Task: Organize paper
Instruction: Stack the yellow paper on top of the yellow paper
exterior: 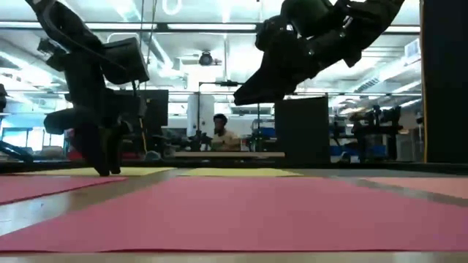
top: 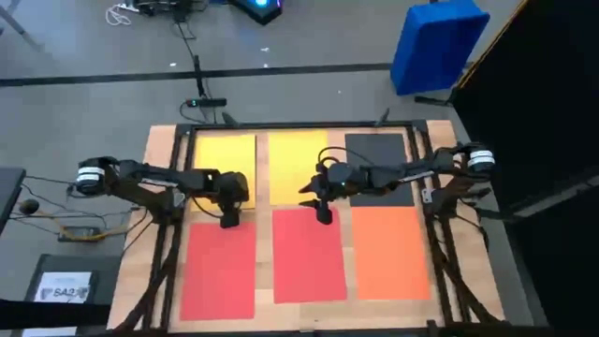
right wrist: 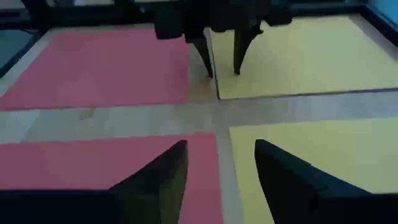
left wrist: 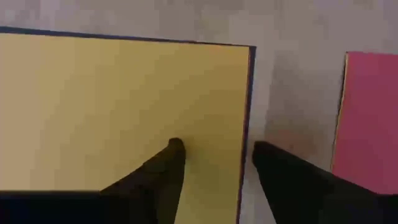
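**Left gripper straddles yellow sheet's edge**

Left gripper stands parted, grasping nothing, one finger on the left yellow sheet, one off its corner. Pinching should catch only that edge. Right gripper hangs parted over the gap between the middle yellow and red sheets.

- A white label on a dark box beside the table's left side shows characters that look like "SA2"; the rest is too small to read.
- No other text can be read.
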